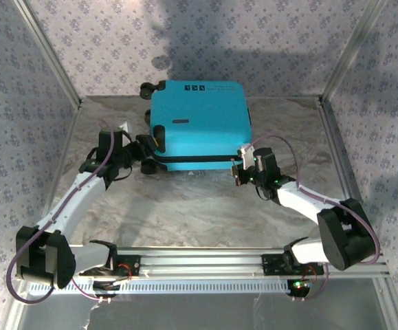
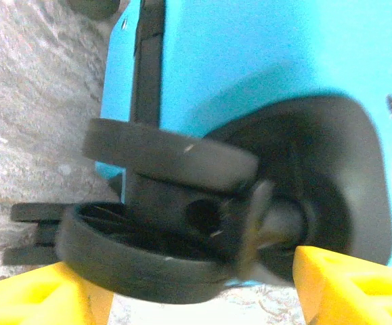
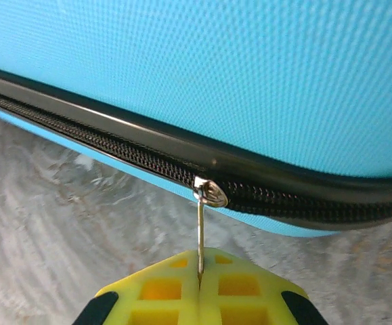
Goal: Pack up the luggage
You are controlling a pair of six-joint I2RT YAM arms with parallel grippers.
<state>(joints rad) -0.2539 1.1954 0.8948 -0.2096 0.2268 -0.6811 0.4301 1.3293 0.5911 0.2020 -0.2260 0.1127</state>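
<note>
While the right gripper (image 3: 200, 274) pinches the zipper pull (image 3: 200, 233) on the luggage (image 1: 200, 124), the left gripper (image 2: 202, 288) stands spread astride a wheel (image 2: 168, 159).

1 case (image 1: 200, 127). 2 arms: left arm (image 1: 71, 199), right arm (image 1: 302, 203). 2 grippers: left gripper (image 1: 144, 155), right gripper (image 1: 240, 172), w/ 2 yellow fingers (image 2: 358, 288) each in the wrist cams. From above, 4 casters: 2 far & 2 near. Left wrist cam: 1 caster close up, made of 2 discs (image 2: 172, 156). 1 zip (image 3: 114, 152), 1 slider (image 3: 211, 193), 1 pull (image 3: 200, 237). 1 table (image 1: 185, 213). Lid: 3 small square marks near the far edge.
</note>
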